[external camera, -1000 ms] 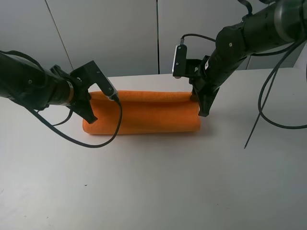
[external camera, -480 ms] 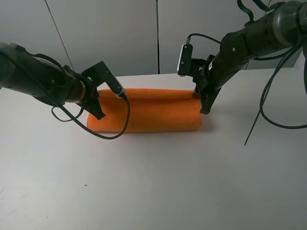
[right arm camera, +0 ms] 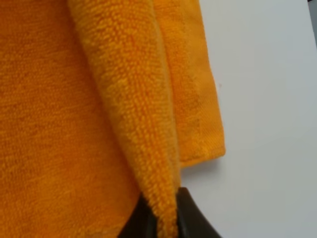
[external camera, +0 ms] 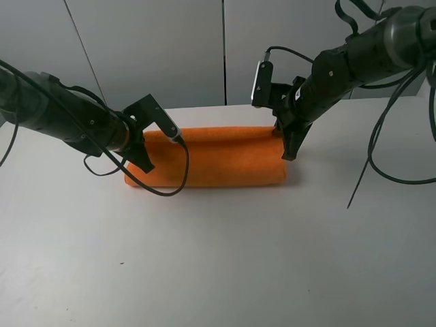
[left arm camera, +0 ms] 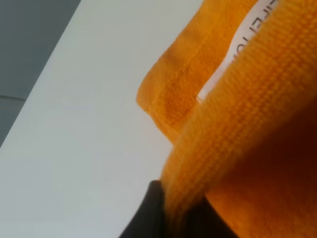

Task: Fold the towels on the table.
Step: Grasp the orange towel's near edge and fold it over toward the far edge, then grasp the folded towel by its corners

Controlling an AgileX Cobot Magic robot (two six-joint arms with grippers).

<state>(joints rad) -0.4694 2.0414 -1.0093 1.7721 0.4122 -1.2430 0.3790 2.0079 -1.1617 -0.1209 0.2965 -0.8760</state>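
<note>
Left arm (external camera: pixel 61 117), right arm (external camera: pixel 354 60) matte black; black cables (external camera: pixel 372 146); silvery camera box (external camera: pixel 259 84).

Wall in front of me: flat grey panels (external camera: pixel 157 48) across the whole back of the high view.
Upright seam (external camera: pixel 224 51): a thin dark line between two panels, near the middle.
Slanted seam (external camera: pixel 82 48): a second thin line, leaning, on my left side.
Speck (external camera: pixel 121 263): a tiny dark dot on the table (external camera: pixel 272 272), alone, near left.
Grey area (left arm camera: pixel 25 44): blurred in my left wrist view; I cannot tell what.
</note>
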